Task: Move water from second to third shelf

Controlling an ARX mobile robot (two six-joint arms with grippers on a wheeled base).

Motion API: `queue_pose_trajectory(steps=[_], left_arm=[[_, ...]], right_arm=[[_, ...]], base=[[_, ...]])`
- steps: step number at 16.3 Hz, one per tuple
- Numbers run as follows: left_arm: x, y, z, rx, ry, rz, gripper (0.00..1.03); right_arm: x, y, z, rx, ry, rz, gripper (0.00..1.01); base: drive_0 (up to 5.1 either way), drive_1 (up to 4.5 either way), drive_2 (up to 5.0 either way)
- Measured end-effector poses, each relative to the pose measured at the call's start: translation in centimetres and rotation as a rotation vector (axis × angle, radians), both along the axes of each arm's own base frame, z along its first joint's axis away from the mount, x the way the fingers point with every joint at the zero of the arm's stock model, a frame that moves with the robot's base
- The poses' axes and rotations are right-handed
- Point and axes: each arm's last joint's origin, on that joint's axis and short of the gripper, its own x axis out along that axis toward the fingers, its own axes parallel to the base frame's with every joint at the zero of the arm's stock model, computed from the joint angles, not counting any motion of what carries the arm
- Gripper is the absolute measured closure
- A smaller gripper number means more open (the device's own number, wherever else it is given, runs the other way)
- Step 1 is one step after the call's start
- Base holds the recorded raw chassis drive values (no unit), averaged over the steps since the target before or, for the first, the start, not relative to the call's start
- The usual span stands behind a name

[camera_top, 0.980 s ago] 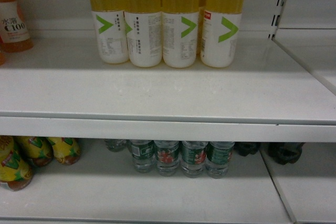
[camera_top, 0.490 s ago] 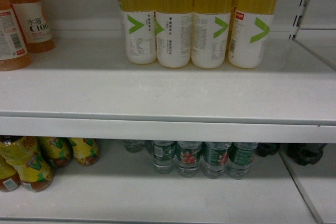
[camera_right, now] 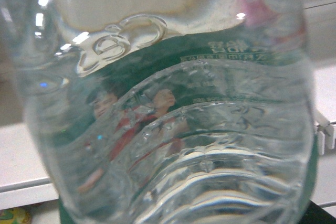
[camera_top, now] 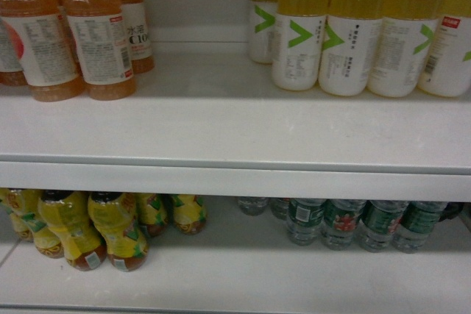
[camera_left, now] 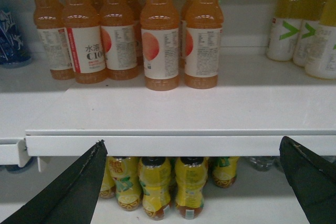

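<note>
Shelf contents slid rightward in head view; right pincer grasps water (camera_right: 168,129); left pincer (camera_left: 194,182) spread wide.

Water (camera_right: 173,129): clear ribbed bottle, green label, red-shirted figures, filling right wrist view.

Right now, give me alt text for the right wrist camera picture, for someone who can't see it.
A clear ribbed water bottle fills nearly the whole picture, very close to the lens, its green label showing white characters and red-shirted figures. Behind it, blurred, is a white shelf.
</note>
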Motion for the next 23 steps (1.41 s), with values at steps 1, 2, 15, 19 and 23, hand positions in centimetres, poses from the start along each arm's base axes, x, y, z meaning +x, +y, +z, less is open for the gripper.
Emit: queue_pose_trajectory(steps=[1,2,15,19,23], left_arm=[[0.00,0.00,0.00,0.000,0.000,0.000,0.05],[0.00,0.00,0.01,0.000,-0.001,0.000,0.05],[0.00,0.00,0.01,0.000,-0.001,0.000,0.05],[0.00,0.00,-0.02,0.000,0.002,0.000,0.05],[0.00,0.00,0.01,0.000,-0.002,0.000,0.05]], right_arm=[[0.00,0.01,0.02,0.000,-0.002,0.000,0.58],[-0.01,0.00,-0.03,0.000,0.003,0.000,0.58],[-0.01,0.01,0.01,0.000,-0.001,0.002,0.58],[0.00,0.00,0.00,0.000,0.000,0.000,0.58],[-0.05,0.01,0.06,0.000,-0.005,0.003,0.58]], base=[[-4.3,1.92,1.9],[-4.2,0.94,2.9],[-4.2,1.18,3.2],[-4.8,2.61,2.6],[-5.0,2.47,2.5]])
